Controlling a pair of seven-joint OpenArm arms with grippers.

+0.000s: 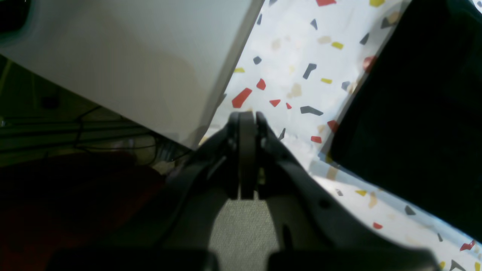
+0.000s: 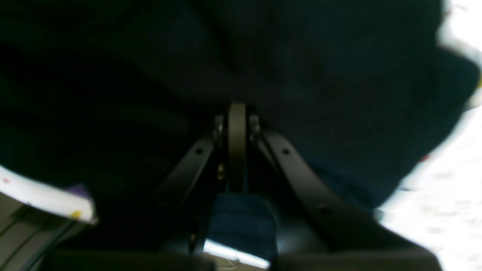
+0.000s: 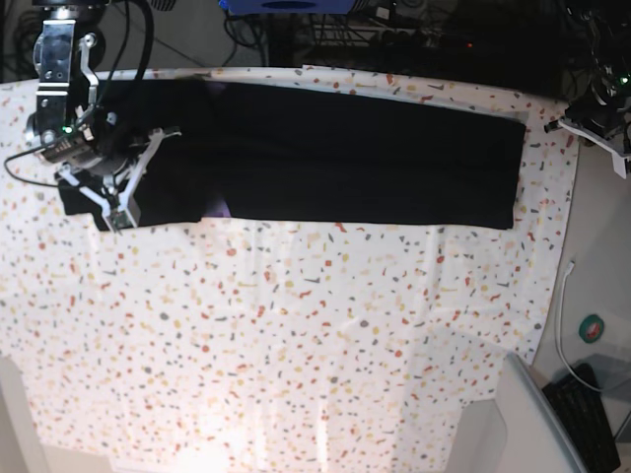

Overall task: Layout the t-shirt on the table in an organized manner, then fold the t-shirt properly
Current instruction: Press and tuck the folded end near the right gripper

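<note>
The black t-shirt (image 3: 365, 158) lies as a long flat band across the far part of the speckled table (image 3: 296, 325), with a bit of purple print showing at its near edge. My right gripper (image 3: 116, 219) is at the shirt's left end. In the right wrist view this gripper (image 2: 237, 109) is shut on the t-shirt (image 2: 320, 94), and creases in the cloth run to its tip. My left gripper (image 3: 619, 158) hangs beyond the table's right edge. Up close it (image 1: 246, 116) is shut and empty, with the table (image 1: 293, 67) and the shirt (image 1: 414, 113) to its right.
Cables and dark equipment (image 3: 394, 39) crowd the space behind the table. Off the near right corner are a pale grey panel (image 3: 532, 414), a white cable (image 3: 562, 315), a green round item (image 3: 592, 327) and a black keyboard (image 3: 592, 419). A white panel (image 1: 131, 56) fills the left wrist view's upper left.
</note>
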